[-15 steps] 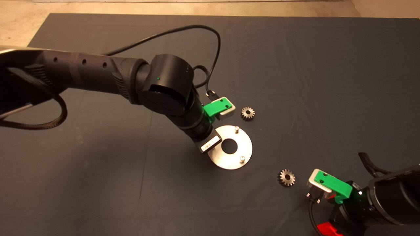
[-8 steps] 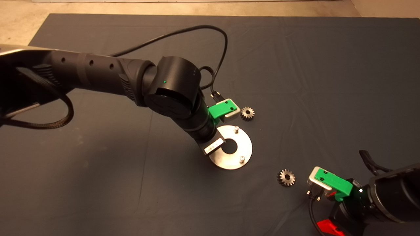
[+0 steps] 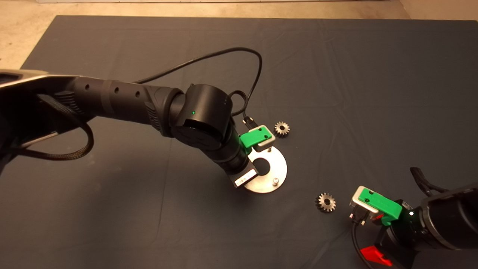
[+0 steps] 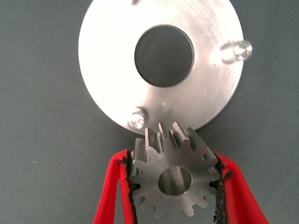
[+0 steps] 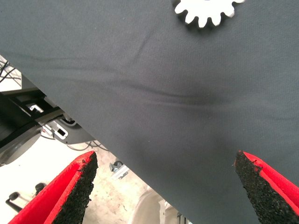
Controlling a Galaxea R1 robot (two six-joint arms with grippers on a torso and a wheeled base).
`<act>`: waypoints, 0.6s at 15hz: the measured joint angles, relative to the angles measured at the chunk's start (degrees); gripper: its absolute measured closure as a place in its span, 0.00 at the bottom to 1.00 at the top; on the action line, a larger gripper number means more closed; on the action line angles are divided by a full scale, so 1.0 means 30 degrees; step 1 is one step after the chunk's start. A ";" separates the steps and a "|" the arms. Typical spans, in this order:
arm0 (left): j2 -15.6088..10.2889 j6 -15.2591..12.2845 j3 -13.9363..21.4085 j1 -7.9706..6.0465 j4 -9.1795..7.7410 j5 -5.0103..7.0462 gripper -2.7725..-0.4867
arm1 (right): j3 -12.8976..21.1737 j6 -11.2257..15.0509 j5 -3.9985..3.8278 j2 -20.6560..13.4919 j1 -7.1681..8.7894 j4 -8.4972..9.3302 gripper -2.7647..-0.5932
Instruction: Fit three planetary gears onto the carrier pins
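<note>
Disc as landmark: it lies flat near the mat's middle, with mat on all sides of it. The left gripper hangs over the disc's left rim, jaws pinching a gear by its teeth, the gear just beside one pin and not on it. A second pin stands bare across the centre hole; the third is cut off in the wrist view. From above, the left arm hides the disc's left part, the held gear and that near pin. One loose gear lies just beyond the disc, another nearer and to its right, cut off in the right wrist view. The right gripper sits further right of the disc, jaws spread over mat and floor.
</note>
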 joint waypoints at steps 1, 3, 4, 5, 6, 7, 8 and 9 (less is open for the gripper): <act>0.0000 0.0248 0.0000 0.0008 0.0102 0.0001 0.94 | 0.0000 -0.0002 0.0004 -0.0002 0.0000 0.0016 0.27; 0.0008 0.0284 -0.0008 0.0008 0.0138 0.0008 0.94 | 0.0000 0.0000 0.0004 -0.0002 0.0000 0.0016 0.27; 0.0025 0.0288 -0.0024 0.0016 0.0222 0.0008 0.94 | 0.0000 -0.0007 0.0004 -0.0002 0.0000 0.0016 0.27; 0.0045 0.0365 -0.0024 0.0024 0.0347 0.0008 0.94 | 0.0000 -0.0005 0.0000 -0.0002 0.0000 0.0020 0.27; 0.0080 0.0543 -0.0033 0.0089 0.0560 0.0000 0.94 | 0.0000 0.0000 0.0000 -0.0006 0.0000 0.0026 0.27; 0.0118 0.0840 -0.0121 0.0288 0.0679 0.0000 0.95 | 0.0000 -0.0006 0.0000 -0.0006 0.0000 0.0028 0.27; 0.0138 0.1001 -0.0283 0.0601 0.0695 -0.0008 0.95 | 0.0000 0.0000 0.0012 -0.0006 0.0000 0.0028 0.27; 0.0130 0.1085 -0.0394 0.0861 0.0695 0.0012 0.95 | 0.0000 0.0000 0.0004 -0.0014 0.0000 0.0037 0.27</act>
